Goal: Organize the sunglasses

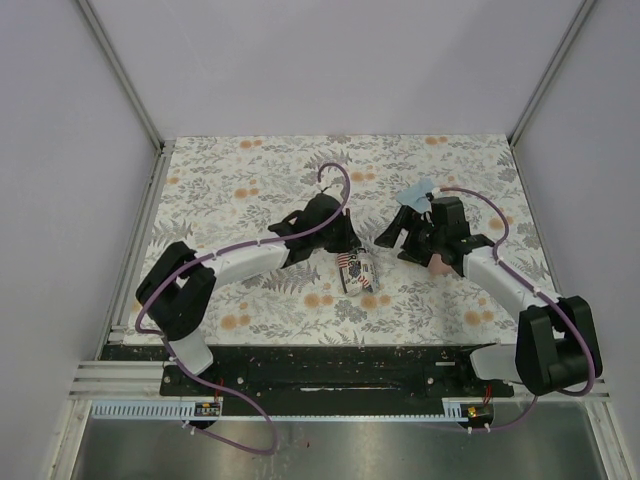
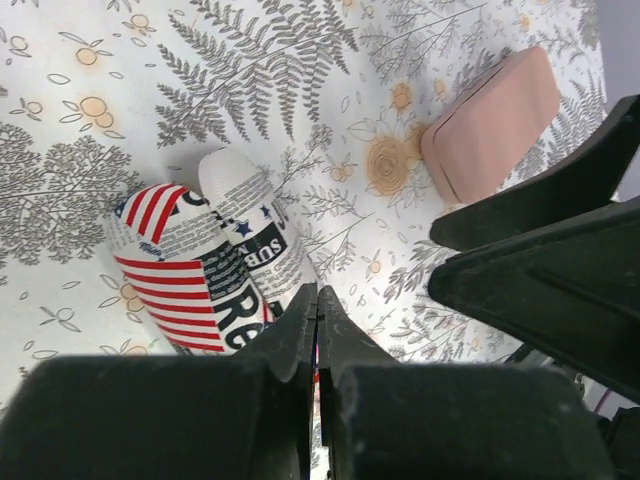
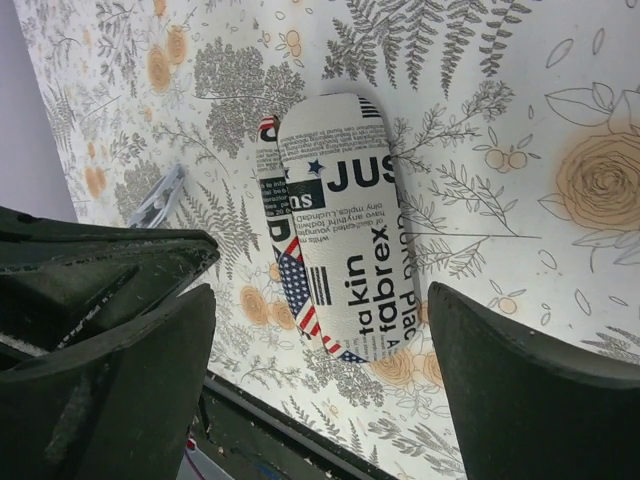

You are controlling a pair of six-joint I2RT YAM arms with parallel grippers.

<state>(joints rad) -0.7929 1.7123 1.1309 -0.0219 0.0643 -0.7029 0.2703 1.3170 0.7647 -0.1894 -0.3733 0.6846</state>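
As far as I can judge from my screens, the organizing is not finished. I use the flag-printed case [image 1: 356, 272] as my marker. The left gripper [image 2: 317, 296] sits right at one end of it, fingers pressed together with nothing I can see between them. The right gripper [image 3: 325, 290] hangs off to the right of it with its fingers spread wide, touching neither flank.

What I take for the silvery-framed sunglasses [image 3: 160, 195] lies on the bare table [image 3: 520, 90] off to one side of the case, apart from it, so that pair is not put away. The reddish-brown pair I cannot find in any view; it may be inside a case or hidden under an arm. The pink case [image 2: 490, 125] rests near the flag case and looks shut. I'd say at least one pair remains to stow.
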